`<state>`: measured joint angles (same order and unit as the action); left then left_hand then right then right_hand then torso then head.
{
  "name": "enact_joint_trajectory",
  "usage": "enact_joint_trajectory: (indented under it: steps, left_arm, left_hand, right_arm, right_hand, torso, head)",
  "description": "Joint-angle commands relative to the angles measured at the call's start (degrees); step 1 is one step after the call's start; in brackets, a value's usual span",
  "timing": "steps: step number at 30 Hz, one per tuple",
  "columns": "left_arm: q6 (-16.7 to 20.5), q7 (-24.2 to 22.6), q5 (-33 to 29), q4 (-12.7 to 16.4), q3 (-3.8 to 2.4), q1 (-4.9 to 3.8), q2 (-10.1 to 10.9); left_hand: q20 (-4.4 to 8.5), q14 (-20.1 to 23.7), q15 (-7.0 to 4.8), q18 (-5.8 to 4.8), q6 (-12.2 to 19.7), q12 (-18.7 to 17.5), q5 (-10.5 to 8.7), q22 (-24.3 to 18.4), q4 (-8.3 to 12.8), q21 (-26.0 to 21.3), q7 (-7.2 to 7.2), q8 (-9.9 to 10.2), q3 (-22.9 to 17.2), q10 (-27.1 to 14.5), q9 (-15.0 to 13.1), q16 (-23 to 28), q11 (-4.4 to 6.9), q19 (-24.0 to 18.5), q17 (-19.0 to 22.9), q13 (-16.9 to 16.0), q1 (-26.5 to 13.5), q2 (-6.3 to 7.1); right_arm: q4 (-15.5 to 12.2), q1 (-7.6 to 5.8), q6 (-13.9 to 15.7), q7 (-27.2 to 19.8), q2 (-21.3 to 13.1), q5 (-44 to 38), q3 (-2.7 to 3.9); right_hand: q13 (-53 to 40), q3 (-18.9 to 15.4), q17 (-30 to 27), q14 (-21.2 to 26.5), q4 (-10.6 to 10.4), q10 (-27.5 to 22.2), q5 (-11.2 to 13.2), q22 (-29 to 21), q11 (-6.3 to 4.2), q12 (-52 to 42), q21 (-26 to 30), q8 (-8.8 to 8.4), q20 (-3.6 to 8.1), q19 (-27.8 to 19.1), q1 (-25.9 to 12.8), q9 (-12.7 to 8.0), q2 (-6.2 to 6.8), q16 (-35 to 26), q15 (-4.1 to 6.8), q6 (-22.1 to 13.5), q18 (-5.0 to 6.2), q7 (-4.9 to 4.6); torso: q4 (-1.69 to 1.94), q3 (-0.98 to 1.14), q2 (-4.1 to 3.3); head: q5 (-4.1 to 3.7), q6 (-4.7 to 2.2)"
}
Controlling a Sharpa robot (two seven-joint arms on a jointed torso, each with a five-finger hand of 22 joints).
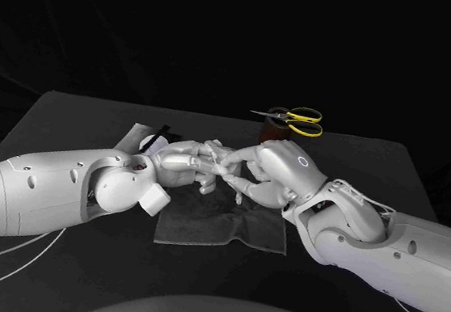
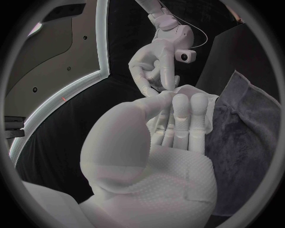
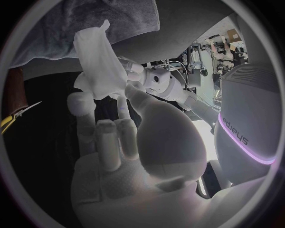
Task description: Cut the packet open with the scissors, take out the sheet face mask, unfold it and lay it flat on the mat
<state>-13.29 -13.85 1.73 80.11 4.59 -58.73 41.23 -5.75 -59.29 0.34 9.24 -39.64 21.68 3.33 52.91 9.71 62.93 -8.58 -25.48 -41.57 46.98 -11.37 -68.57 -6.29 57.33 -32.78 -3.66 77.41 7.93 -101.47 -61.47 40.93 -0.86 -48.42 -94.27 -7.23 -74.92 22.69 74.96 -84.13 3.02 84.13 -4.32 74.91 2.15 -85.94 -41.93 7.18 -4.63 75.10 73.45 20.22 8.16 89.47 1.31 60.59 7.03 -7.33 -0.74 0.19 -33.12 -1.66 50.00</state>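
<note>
A: How will the sheet face mask (image 3: pixel 98 59) handle?
B: I judge it light, thin and limp, and easy to tear. It is crumpled above the soft grey mat (image 1: pixel 224 234), between both hands. The left hand (image 2: pixel 154 156) clamps it between thumb and fingers, and the right hand (image 1: pixel 276 169) pinches its edge.
A: Where to hold?
B: At the free edges, pulling gently.

Reads approx. "sharpa", sideways, on grey rounded housing (image 3: pixel 249 95) above purple light strip (image 3: pixel 242 148), right wrist view; nothing else legible.
</note>
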Motion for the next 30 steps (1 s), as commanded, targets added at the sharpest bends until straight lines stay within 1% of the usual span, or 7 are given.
enact_joint_trajectory:
  steps: [1, 13, 17, 18, 20, 23, 30]
  left_arm:
    - [-0.33, -0.27, -0.77, -0.02, -0.05, -0.04, 0.0]
    - [-0.37, -0.12, -0.87, -0.05, -0.05, -0.04, 0.01]
    - [-0.51, -0.02, -0.87, 0.0, -0.05, -0.04, 0.02]
    - [-0.54, 0.02, -0.87, 0.02, -0.05, -0.04, 0.03]
    - [-0.58, 0.06, -0.87, 0.03, -0.05, -0.04, 0.04]
    - [-0.67, 0.15, -0.87, 0.07, -0.05, -0.04, 0.06]
    - [-0.89, 0.35, -0.87, 0.21, -0.05, -0.04, 0.08]
  left_hand:
    - [-0.3, 0.04, 0.28, 0.5, -0.44, -0.31, -0.32, -0.04, 0.11, -0.26, -0.15, -0.13, 0.35, 0.35, 0.06, -0.23, 0.11, 0.11, 0.04, -0.07, -0.63, 0.03]
    - [-0.31, 0.05, 0.29, 0.49, -0.48, -0.33, -0.32, -0.09, 0.0, -0.36, -0.14, -0.15, 0.46, 0.41, 0.08, -0.28, 0.12, 0.19, 0.09, -0.07, -0.68, -0.01]
    - [-0.31, 0.05, 0.29, 0.49, -0.48, -0.33, -0.32, -0.09, 0.0, -0.36, -0.14, -0.15, 0.46, 0.41, 0.08, -0.28, 0.12, 0.19, 0.09, -0.07, -0.68, -0.01]
    - [-0.32, 0.06, 0.28, 0.52, -0.53, -0.34, -0.31, -0.22, -0.05, -0.49, -0.14, -0.17, 0.51, 0.49, 0.08, -0.32, 0.12, 0.15, 0.12, -0.07, -0.67, -0.04]
    - [-0.32, 0.06, 0.28, 0.52, -0.53, -0.34, -0.31, -0.22, -0.05, -0.49, -0.14, -0.17, 0.51, 0.49, 0.08, -0.32, 0.12, 0.15, 0.12, -0.07, -0.67, -0.04]
    - [-0.32, 0.06, 0.28, 0.52, -0.53, -0.34, -0.31, -0.22, -0.05, -0.49, -0.14, -0.17, 0.51, 0.49, 0.08, -0.32, 0.12, 0.15, 0.12, -0.07, -0.67, -0.04]
    - [-0.32, 0.07, 0.28, 0.51, -0.56, -0.35, -0.31, -0.23, -0.06, -0.52, -0.14, -0.18, 0.55, 0.51, 0.09, -0.34, 0.12, 0.19, 0.14, -0.07, -0.67, -0.03]
  right_arm:
    - [-0.19, 0.07, -0.64, 0.23, -0.19, -0.62, 0.02]
    - [0.03, 0.13, -1.01, 0.36, -0.04, -0.27, 0.02]
    - [0.15, 0.13, -1.0, 0.51, 0.1, -0.34, 0.02]
    - [0.18, 0.13, -0.94, 0.54, 0.14, -0.36, 0.02]
    - [0.21, 0.13, -0.89, 0.56, 0.2, -0.38, 0.02]
    - [0.24, 0.13, -0.85, 0.62, 0.3, -0.49, 0.02]
    - [0.29, 0.13, -0.79, 0.84, 0.51, -0.82, 0.02]
  right_hand:
    - [-12.54, -0.12, 14.24, -5.56, 0.05, 4.48, 0.44, 2.59, 0.33, 0.0, -0.25, -0.11, -0.32, -0.13, -0.57, -0.04, 0.39, 0.21, -0.21, 0.27, 0.72, 0.11]
    - [-12.58, 0.0, 14.35, -5.6, -0.2, 4.51, 0.38, 2.63, 0.16, -0.05, -0.26, 0.09, -0.3, -0.1, -0.87, -0.03, 0.16, 0.25, -0.11, 0.88, 0.75, 0.36]
    - [-12.67, 0.92, 14.48, -5.66, 0.19, 4.57, 0.65, 2.82, -0.17, -0.21, -0.76, 0.4, -0.14, 0.11, -0.02, 0.02, -0.55, 0.31, 0.16, 1.74, 0.71, 0.72]
    - [-12.78, 1.77, 14.6, -5.7, 0.46, 4.64, 1.14, 2.96, -0.42, -0.38, -1.07, 0.73, 0.02, 0.26, 0.57, 0.09, -1.26, 0.35, 0.36, 2.52, 0.67, 1.0]
    - [-12.83, 2.32, 14.72, -5.75, 0.67, 4.67, 1.26, 3.04, -0.6, -0.46, -1.2, 1.01, 0.16, 0.33, 0.85, 0.17, -1.61, 0.4, 0.51, 3.11, 0.66, 1.22]
    - [-12.86, 2.53, 14.78, -5.78, 0.75, 4.69, 1.29, 3.11, -0.71, -0.51, -1.35, 1.21, 0.23, 0.39, 0.91, 0.24, -1.71, 0.43, 0.59, 3.47, 0.63, 1.35]
    - [-12.84, 2.65, 14.78, -5.77, 0.99, 4.69, 1.34, 3.15, -0.87, -0.48, -1.35, 1.49, 0.35, 0.42, 0.92, 0.33, -1.43, 0.43, 0.72, 3.92, 0.63, 1.55]
  torso:
    - [0.0, 0.02, 0.0]
    - [0.03, -0.04, 0.0]
    - [0.05, -0.05, 0.01]
    - [0.06, -0.07, 0.01]
    - [0.03, -0.06, 0.0]
    - [0.02, -0.05, 0.01]
    - [0.01, -0.02, 0.02]
  head:
    - [0.04, 0.0]
    - [-0.09, 0.0]
    - [-0.09, 0.0]
    - [-0.12, 0.0]
    - [-0.12, 0.0]
    - [-0.14, 0.0]
    - [-0.14, 0.0]
